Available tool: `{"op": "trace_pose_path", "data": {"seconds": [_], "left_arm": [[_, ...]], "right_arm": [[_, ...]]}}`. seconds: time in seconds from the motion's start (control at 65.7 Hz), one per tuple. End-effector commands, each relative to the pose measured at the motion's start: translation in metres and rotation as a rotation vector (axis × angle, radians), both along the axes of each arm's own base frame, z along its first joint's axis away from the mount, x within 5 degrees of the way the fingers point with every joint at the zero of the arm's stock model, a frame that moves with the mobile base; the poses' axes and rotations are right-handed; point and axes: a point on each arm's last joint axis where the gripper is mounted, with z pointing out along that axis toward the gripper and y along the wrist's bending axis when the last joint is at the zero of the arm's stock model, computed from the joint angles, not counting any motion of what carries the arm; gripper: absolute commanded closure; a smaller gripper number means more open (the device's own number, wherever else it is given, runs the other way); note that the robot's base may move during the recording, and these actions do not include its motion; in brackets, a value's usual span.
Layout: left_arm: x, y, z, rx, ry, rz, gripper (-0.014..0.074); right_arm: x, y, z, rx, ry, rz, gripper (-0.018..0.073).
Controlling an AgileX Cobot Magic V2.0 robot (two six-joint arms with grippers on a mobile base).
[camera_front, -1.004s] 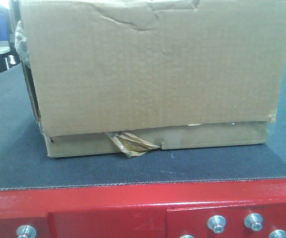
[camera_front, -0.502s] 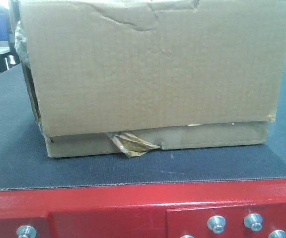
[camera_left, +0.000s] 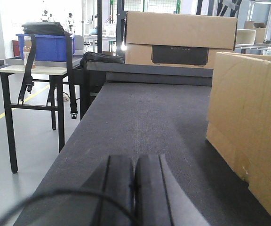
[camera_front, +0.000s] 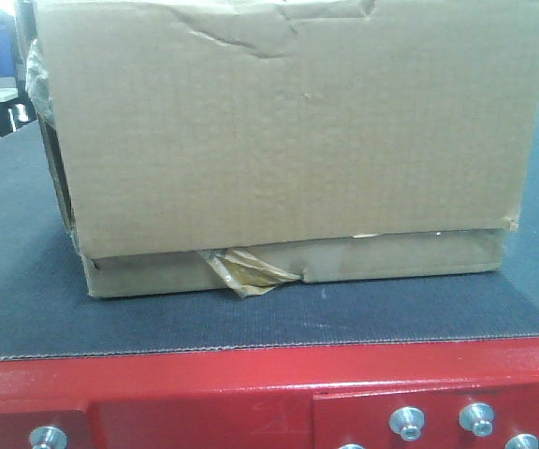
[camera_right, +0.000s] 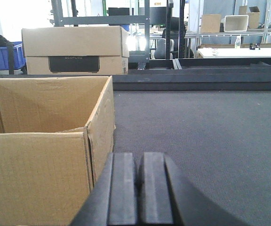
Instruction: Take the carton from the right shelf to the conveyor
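The brown carton (camera_front: 288,131) rests on the dark grey conveyor belt (camera_front: 251,323) with its red frame (camera_front: 204,393). Torn tape (camera_front: 246,268) hangs at its bottom seam. In the left wrist view the carton (camera_left: 251,122) stands to the right of my left gripper (camera_left: 134,162), which is shut and empty over the belt (camera_left: 149,117). In the right wrist view the open-topped carton (camera_right: 41,155) stands to the left of my right gripper (camera_right: 139,160), which is shut and empty. Neither gripper touches the carton. The right shelf is in the background.
A second cardboard box (camera_left: 180,37) sits past the belt's far end; it also shows in the right wrist view (camera_right: 74,49). A black-legged table (camera_left: 32,89) with a blue bin (camera_left: 43,46) stands left of the belt. Shelving and tables (camera_right: 239,49) stand behind.
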Motion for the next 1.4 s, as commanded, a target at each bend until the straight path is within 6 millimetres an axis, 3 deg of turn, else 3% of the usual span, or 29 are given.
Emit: {"op": "trace_pose_path", "data": {"seconds": [0.0,0.593,0.745,1.11,1.384], "left_arm": [[-0.001,0.0,0.002,-0.004,-0.025,0.004,0.0594],[-0.001,0.0,0.002,-0.004,-0.025,0.004,0.0594],[-0.001,0.0,0.002,-0.004,-0.025,0.004,0.0594],[-0.001,0.0,0.002,-0.004,-0.025,0.004,0.0594],[-0.001,0.0,0.002,-0.004,-0.025,0.004,0.0594]], "right_arm": [[-0.001,-0.001,0.002,-0.01,-0.029,-0.009,0.0627],[0.0,-0.001,0.0,-0.012,-0.024,-0.029,0.0627],[0.009,0.0,-0.016,-0.031,-0.006,-0.12,0.0627],[0.039,0.0,-0.097,-0.027,0.017,-0.187,0.0627],[0.04,0.0,-0.099,-0.01,-0.01,-0.19,0.0627]]}}
